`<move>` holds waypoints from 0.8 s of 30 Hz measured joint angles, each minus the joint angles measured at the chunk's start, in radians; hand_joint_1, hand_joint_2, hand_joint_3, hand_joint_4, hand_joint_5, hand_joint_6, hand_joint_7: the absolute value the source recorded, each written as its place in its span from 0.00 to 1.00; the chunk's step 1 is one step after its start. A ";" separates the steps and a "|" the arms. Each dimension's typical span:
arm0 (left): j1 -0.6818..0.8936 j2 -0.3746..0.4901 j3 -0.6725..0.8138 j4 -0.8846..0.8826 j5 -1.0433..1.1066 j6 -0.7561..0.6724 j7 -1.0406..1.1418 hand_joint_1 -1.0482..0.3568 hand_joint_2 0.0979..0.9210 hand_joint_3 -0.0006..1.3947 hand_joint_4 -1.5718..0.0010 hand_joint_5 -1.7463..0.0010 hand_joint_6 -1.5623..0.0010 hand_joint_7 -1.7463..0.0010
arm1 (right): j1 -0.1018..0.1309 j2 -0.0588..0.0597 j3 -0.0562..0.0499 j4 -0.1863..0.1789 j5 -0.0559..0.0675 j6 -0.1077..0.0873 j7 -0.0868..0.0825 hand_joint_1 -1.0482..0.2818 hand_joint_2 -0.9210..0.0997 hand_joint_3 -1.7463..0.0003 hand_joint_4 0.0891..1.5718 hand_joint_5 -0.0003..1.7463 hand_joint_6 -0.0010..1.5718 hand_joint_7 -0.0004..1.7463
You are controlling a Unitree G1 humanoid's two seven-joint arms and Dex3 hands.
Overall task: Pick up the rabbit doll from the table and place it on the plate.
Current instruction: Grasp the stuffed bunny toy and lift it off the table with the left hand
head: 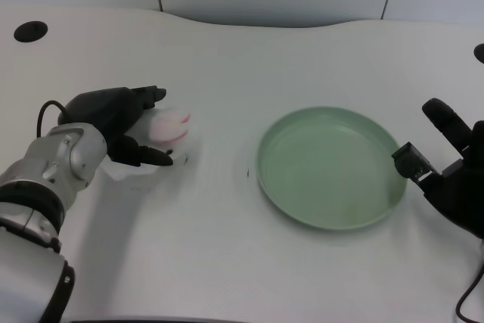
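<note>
The rabbit doll [171,125], white with pink on its head, lies on the table left of centre. My left hand [119,122] has come down over its body. The fingers [145,97] reach along the doll's far side and the thumb [148,156] lies along its near side, so the doll is between them, not yet gripped. The doll's head end shows past the hand; the body is partly hidden. The doll still rests on the table. The green plate [330,167] stands empty to the right of the doll, about a hand's width away.
My right hand [454,172] waits at the plate's right rim. Black round holes in the table show at the far left [30,32] and the far right edge [479,53]. The table's back edge meets a grey wall.
</note>
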 measured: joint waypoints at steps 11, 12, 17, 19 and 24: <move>0.004 -0.036 -0.002 0.004 0.000 0.100 -0.008 0.11 1.00 0.04 0.70 0.99 0.77 0.98 | 0.002 0.000 -0.001 -0.002 0.000 0.000 0.000 0.28 0.00 0.79 0.35 1.00 0.44 0.84; 0.004 -0.042 -0.002 0.003 0.000 0.107 -0.008 0.11 1.00 0.04 0.70 0.99 0.77 0.98 | 0.003 0.000 -0.001 -0.003 0.000 0.000 0.000 0.28 0.00 0.79 0.35 1.00 0.44 0.84; 0.004 -0.065 -0.020 0.003 0.011 0.139 0.063 0.29 1.00 0.06 0.49 0.33 0.44 0.52 | 0.008 0.000 -0.003 -0.014 0.001 0.000 0.000 0.28 0.00 0.78 0.33 1.00 0.43 0.84; 0.004 -0.069 -0.027 0.003 0.011 0.146 0.068 0.30 1.00 0.11 0.51 0.37 0.48 0.52 | 0.009 0.000 -0.004 -0.018 0.001 0.000 0.000 0.28 0.00 0.78 0.34 1.00 0.43 0.84; 0.000 -0.075 -0.042 0.003 0.012 0.150 0.066 0.31 1.00 0.13 0.43 0.59 0.37 0.82 | 0.013 0.000 -0.005 -0.028 0.001 0.003 -0.007 0.28 0.00 0.79 0.35 1.00 0.44 0.84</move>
